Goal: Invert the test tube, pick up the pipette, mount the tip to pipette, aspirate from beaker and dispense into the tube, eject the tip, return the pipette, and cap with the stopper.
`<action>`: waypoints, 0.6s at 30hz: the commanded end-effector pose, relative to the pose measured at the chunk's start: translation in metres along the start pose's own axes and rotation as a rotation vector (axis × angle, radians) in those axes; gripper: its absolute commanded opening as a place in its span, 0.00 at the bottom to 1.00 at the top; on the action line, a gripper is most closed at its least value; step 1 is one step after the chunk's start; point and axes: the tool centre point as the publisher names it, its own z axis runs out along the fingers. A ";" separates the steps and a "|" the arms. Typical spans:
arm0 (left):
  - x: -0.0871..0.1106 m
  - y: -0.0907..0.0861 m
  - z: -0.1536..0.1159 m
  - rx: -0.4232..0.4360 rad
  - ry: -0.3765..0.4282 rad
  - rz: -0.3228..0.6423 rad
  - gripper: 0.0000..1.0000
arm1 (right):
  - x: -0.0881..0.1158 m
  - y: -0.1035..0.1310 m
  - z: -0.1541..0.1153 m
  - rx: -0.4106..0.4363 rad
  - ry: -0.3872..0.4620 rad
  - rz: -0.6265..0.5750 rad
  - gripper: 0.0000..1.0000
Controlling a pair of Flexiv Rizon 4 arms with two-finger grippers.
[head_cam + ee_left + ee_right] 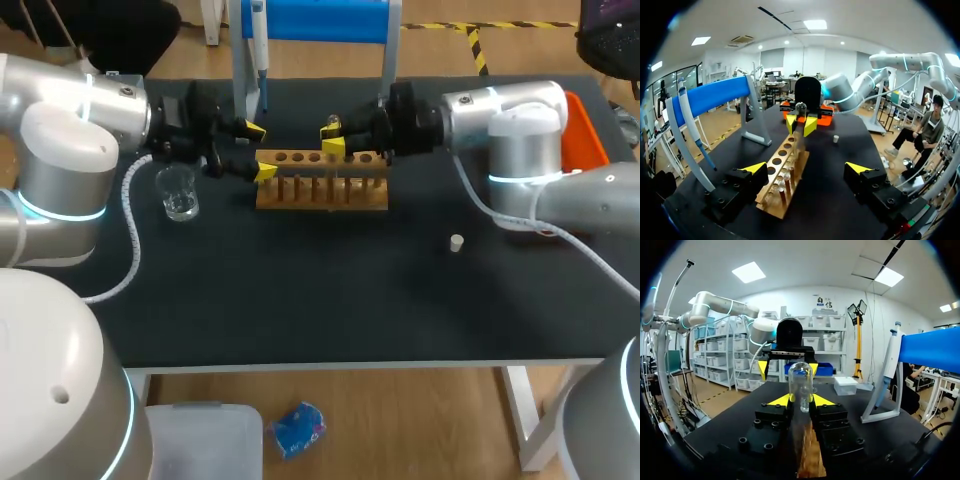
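A clear test tube stands upright over the wooden rack, rounded end up. My right gripper is shut on it; in the right wrist view both yellow tips of the right gripper press its sides. My left gripper stands open at the rack's left end, and in the left wrist view the rack runs out between its fingers. The pipette hangs on the blue stand behind the rack. A glass beaker sits left of the rack, below my left arm. The white stopper lies right of the rack.
An orange tray sits at the table's far right edge behind my right arm. The stand's grey legs rise just behind the rack. A white cable loops on the table near the beaker.
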 end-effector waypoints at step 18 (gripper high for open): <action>0.000 0.000 0.000 -0.002 0.001 -0.001 1.00 | 0.000 0.015 -0.002 -0.013 0.004 -0.011 0.00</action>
